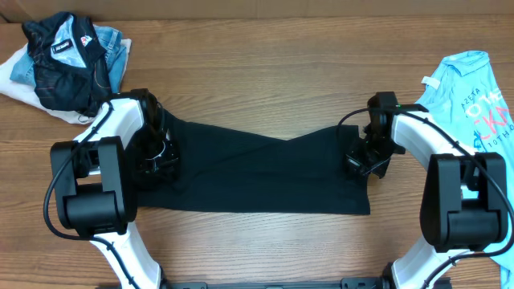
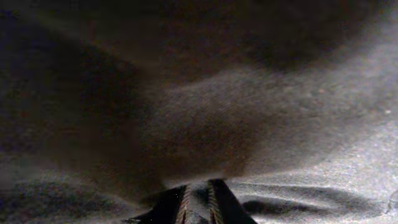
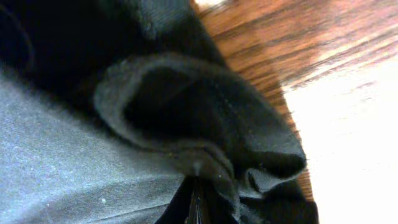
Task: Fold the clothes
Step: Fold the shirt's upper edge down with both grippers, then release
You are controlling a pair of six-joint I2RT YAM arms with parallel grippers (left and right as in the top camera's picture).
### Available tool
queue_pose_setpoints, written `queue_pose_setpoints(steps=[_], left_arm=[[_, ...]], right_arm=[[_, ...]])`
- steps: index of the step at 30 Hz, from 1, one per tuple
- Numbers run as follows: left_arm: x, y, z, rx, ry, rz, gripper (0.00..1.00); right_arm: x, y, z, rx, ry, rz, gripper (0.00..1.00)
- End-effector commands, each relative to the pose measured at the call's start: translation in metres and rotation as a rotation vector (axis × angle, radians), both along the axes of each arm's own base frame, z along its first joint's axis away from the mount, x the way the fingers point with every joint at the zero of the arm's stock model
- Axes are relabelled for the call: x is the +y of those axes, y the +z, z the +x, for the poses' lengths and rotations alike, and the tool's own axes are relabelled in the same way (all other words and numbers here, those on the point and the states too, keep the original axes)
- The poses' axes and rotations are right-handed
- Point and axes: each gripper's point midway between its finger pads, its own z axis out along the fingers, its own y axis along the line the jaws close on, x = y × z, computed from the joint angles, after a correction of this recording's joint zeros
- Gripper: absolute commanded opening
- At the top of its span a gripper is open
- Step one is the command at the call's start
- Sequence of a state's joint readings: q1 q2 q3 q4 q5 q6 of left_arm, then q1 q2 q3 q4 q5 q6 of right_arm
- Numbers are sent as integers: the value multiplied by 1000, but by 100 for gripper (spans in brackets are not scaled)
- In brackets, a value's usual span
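The black T-shirt [image 1: 257, 172] lies stretched across the middle of the wooden table, folded into a long band. My left gripper [image 1: 157, 156] is at its left end, part open on the black cloth [image 2: 249, 118], which fills the left wrist view; its fingertips [image 2: 198, 199] straddle a ridge of fabric. My right gripper [image 1: 365, 160] is at the shirt's right end, shut on a bunched hem of the shirt [image 3: 205, 112], with its fingertips [image 3: 198, 199] nearly hidden under the cloth.
A dark jacket with a white-and-red logo patch [image 1: 68, 60] lies on a pile of clothes at the back left. A light blue T-shirt with pink lettering [image 1: 474, 92] lies at the right edge. Bare wood [image 3: 261, 37] shows beside the right gripper.
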State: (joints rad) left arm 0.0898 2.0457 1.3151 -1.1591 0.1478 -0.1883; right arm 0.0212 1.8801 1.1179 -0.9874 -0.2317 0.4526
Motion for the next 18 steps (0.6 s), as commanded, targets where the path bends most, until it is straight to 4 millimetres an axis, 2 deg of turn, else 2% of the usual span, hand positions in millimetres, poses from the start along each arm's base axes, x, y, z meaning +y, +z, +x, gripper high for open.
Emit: queue_pose_setpoints(steps=[1,6,10,14,18], left_arm=[[45,-12,-14,57,28,185,19],[51,-10,-19,80,36,199,20],[52,-7,-18,82,77,218,17],[53,6,-8,69,92,224,13],[55,27,6,37,95,227,15]], right_arm=[[-31,-7,-6,17,-18,-145,4],[-33,-7,-6,17,-24,-155,4],[-36,-4,-5,23,-55,-157,4],[-40,11,0,36,-66,-157,4],[-43,35,14,24,-66,-170,4]])
